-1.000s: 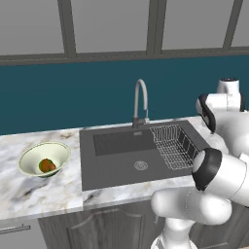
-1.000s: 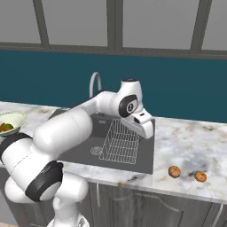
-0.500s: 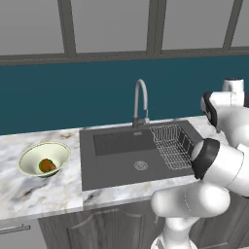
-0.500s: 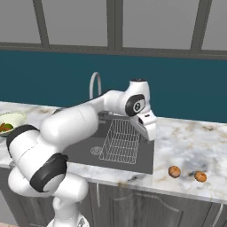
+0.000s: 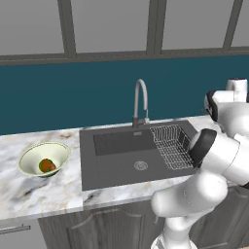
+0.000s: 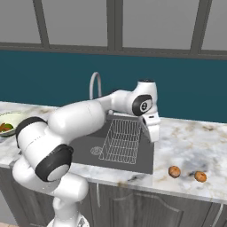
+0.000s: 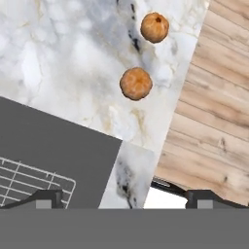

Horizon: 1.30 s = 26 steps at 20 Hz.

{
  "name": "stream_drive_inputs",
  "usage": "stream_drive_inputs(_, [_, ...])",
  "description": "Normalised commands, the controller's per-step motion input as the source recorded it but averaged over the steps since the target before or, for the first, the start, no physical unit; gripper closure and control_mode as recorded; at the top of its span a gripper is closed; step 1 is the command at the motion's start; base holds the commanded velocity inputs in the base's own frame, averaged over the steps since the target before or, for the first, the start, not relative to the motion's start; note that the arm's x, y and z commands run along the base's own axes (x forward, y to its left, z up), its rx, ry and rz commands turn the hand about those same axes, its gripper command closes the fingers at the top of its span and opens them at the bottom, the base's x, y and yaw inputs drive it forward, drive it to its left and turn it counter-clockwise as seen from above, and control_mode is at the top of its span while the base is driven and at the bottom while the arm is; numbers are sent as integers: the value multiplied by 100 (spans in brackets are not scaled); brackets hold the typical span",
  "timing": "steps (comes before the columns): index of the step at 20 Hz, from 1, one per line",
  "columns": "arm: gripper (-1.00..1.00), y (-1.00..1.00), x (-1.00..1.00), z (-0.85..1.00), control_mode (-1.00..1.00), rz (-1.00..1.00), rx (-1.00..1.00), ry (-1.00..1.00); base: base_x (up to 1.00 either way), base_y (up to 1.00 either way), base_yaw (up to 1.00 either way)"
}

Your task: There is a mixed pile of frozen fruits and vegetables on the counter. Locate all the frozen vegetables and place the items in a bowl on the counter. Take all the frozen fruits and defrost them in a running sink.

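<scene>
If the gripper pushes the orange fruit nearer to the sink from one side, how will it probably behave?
The nearer orange fruit looks round, so it would probably roll rather than slide on the smooth marble counter. It lies near the counter's front edge, so a push that way might send it off. It is small, so the open gripper should probably close around its middle.

2 frozen fruits, round orange: nearer one (image 6: 174, 171) and righter one (image 6: 200, 176), on counter (image 6: 195, 146) right of 1 sink (image 5: 121, 163). 1 bowl (image 5: 34, 156) far left, 2 vegetable pieces: green (image 5: 42, 163), brown-orange (image 5: 47, 166). 1 wire rack (image 6: 122, 139), 1 faucet (image 5: 140, 102).
</scene>
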Motion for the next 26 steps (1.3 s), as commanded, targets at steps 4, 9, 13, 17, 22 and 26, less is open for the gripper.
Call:
stream_drive_inputs(4, [-100, -26, 2, -7, -100, -18, 0, 2, 0, 0, 0])
stream_drive_inputs(9, [-100, -27, 0, -5, -100, -14, 0, 2, 0, 0, 0])
stream_drive_inputs(13, [-100, -22, 0, -9, -100, -13, 0, 0, 0, 0, 0])
stream_drive_inputs(17, [-100, -16, 0, -13, -100, -13, 0, 0, 0, 0, 0])
stream_drive_inputs(22, [-100, -16, 0, -15, -100, -12, 0, 0, 0, 0, 0])
stream_drive_inputs(26, [-100, -20, 3, -14, -100, -9, 0, 0, 0, 0, 0])
